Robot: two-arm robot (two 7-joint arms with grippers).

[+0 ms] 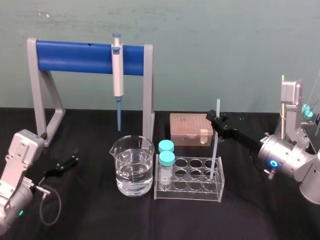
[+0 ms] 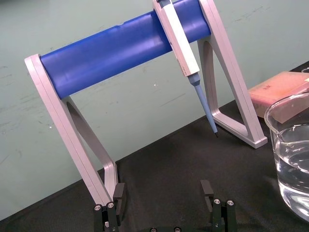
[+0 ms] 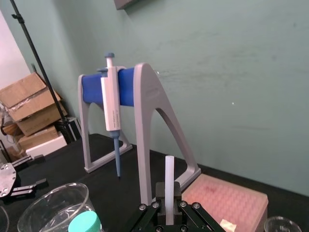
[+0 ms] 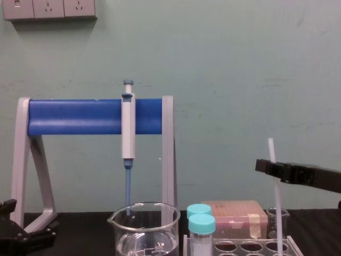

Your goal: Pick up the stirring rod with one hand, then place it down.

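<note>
So the right black gripper [image 1: 216, 121] had its 2 short jaws pinched on the long thin white stirring rod [image 1: 215, 150]. It was grabbing it high up, well above the clear plastic tube rack [image 1: 189, 192]. Rod stood nearly upright w/ its lower end down in a well at the rack's right end, so imo the lift had barely started, if at all.

What could've gone wrong from there: rod looked thin and slick and the grip was way up top, so it could swivel or slip in the jaws. If the arm pulled sideways before the tip cleared the well, it'd prob lever on the rim and tip or drag the rack, vials incl. Laid flat, a round rod could also roll across the black tabletop [image 1: 260, 210].

Left black gripper [image 1: 64, 163] sat low, well left of the rack, jaws spread wide w/ nothing in them, idle.

Count:
- 1 rod
- 1 rack
- 2 teal-capped vials [image 1: 166, 146] at the rack's left end
- 1 big glass beaker of water [image 1: 132, 172] just left of the rack
- 1 pink tip box [image 1: 190, 129] behind the rack
- 1 grey blue-tipped pipette [image 1: 117, 70], hung on 1 blue-and-grey stand [image 1: 75, 56] behind-left of the rack
- 2 grippers
</note>
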